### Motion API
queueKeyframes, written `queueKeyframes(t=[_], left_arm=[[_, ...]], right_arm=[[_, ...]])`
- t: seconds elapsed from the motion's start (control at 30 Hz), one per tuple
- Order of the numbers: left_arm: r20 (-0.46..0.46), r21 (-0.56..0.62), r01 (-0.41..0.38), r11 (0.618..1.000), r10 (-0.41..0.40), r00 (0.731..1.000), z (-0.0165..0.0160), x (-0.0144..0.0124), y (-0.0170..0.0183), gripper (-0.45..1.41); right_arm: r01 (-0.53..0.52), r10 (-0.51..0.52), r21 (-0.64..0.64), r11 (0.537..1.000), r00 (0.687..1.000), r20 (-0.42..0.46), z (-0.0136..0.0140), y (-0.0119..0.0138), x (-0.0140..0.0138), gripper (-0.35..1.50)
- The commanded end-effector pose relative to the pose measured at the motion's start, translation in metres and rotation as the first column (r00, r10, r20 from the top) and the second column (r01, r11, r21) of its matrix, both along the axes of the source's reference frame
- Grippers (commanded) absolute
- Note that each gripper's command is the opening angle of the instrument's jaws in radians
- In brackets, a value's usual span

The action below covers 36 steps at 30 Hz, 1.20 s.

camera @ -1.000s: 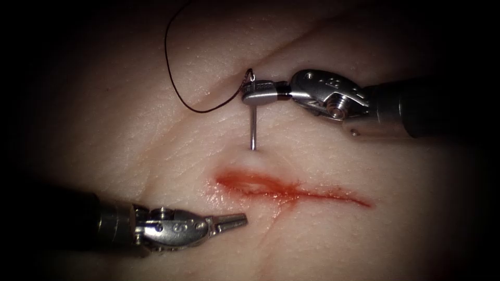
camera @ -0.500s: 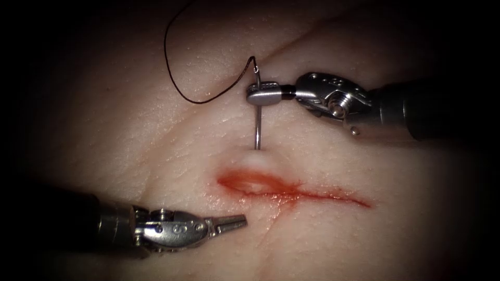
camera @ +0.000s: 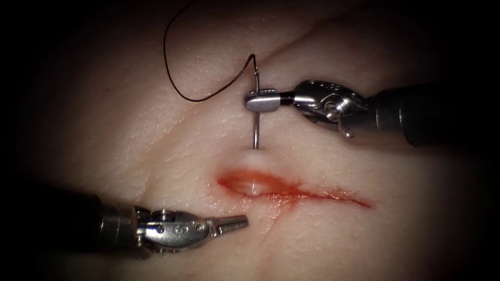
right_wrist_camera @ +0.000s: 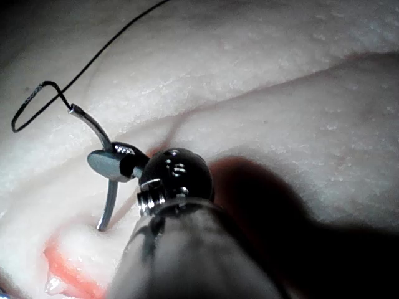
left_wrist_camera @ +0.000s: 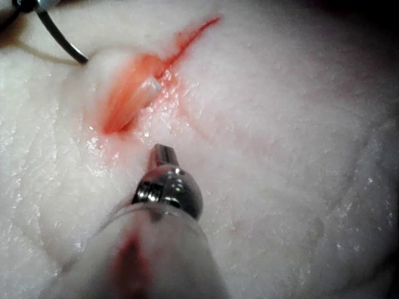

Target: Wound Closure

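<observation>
**Needle tip into the far lip, no stitch laid yet**

Nearest the endoscope, my left tool (camera: 229, 224) hangs just this side of the cut (camera: 291, 191), jaws closed on nothing, apart from the tissue (camera: 130, 130). The cut lies fully open, red fluid (camera: 250, 184) along it, no thread crossing it. Beyond it, my right tool (camera: 263, 100) clamps the needle (camera: 255, 125) high on its curve, near the thread end. The tip has sunk deeper than a second ago, raising a pale mound at the far lip. Farthest off, the thread (camera: 177, 88) loops loose. By my reckoning nearly all the closure remains.
</observation>
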State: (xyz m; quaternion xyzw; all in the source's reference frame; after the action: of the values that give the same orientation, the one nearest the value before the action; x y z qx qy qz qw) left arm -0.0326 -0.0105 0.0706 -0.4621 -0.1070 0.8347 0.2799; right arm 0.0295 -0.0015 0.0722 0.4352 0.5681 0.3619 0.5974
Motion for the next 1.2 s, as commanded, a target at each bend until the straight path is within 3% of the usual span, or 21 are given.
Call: queueKeyframes(t=[0.03, 0.5, 0.67, 0.8, 0.83, 0.87, 0.93, 0.97, 1.1, 1.2], left_arm=[[0.0, 0.001, -0.001, 1.0, 0.001, 1.0, 0.0005, -0.0005, -0.0005, -0.11], [0.001, 0.002, -0.002, 1.0, 0.002, 1.0, 0.0006, -0.0003, -0.0004, -0.13], [0.002, 0.004, -0.002, 1.0, 0.002, 1.0, 0.0004, -0.0003, -0.0002, -0.13], [0.002, 0.004, -0.001, 1.0, 0.001, 1.0, 0.0004, -0.0004, -0.0002, -0.13], [0.001, 0.004, -0.001, 1.0, 0.001, 1.0, 0.0004, -0.0004, -0.0002, -0.13], [0.001, 0.004, 0.0, 1.0, 0.0, 1.0, 0.0004, -0.0005, -0.0002, -0.13], [0.0, 0.004, 0.0, 1.0, 0.0, 1.0, 0.0004, -0.0005, -0.0002, -0.13], [0.0, 0.004, 0.0, 1.0, 0.0, 1.0, 0.0004, -0.0005, -0.0002, -0.13], [0.0, 0.004, 0.0, 1.0, 0.0, 1.0, 0.0004, -0.0005, -0.0002, -0.13], [-0.001, 0.005, -0.003, 1.0, 0.003, 1.0, 0.0003, -0.0005, -0.0003, -0.13]], right_arm=[[0.004, -0.004, 0.01, 1.0, 1.0, 0.0, 0.0005, -0.0008, 0.0007, -0.35], [0.033, -0.033, 0.06, 0.998, 0.999, -0.003, 0.0008, -0.0075, 0.0014, -0.35], [0.021, -0.021, 0.078, 0.997, 1.0, 0.005, 0.0009, -0.0085, 0.0008, -0.35], [-0.013, 0.013, 0.087, 0.996, 1.0, -0.001, 0.0011, -0.0074, 0.0007, -0.35], [-0.024, 0.024, 0.061, 0.998, 1.0, -0.004, 0.0011, -0.0069, 0.0007, -0.06], [-0.036, 0.036, 0.018, 0.999, 0.999, -0.001, 0.0012, -0.0063, 0.0008, 0.34], [-0.052, 0.052, -0.046, 0.998, 0.999, 0.0, 0.0013, -0.0053, 0.001, 0.91], [-0.062, 0.062, -0.084, 0.995, 0.998, 0.003, 0.0013, -0.0048, 0.0012, 1.08], [-0.121, 0.14, -0.254, 0.959, 0.989, 0.056, 0.0008, -0.0027, 0.002, 1.38], [-0.134, 0.178, -0.352, 0.926, 0.98, 0.094, 0.0001, -0.0018, 0.0022, 1.43]])
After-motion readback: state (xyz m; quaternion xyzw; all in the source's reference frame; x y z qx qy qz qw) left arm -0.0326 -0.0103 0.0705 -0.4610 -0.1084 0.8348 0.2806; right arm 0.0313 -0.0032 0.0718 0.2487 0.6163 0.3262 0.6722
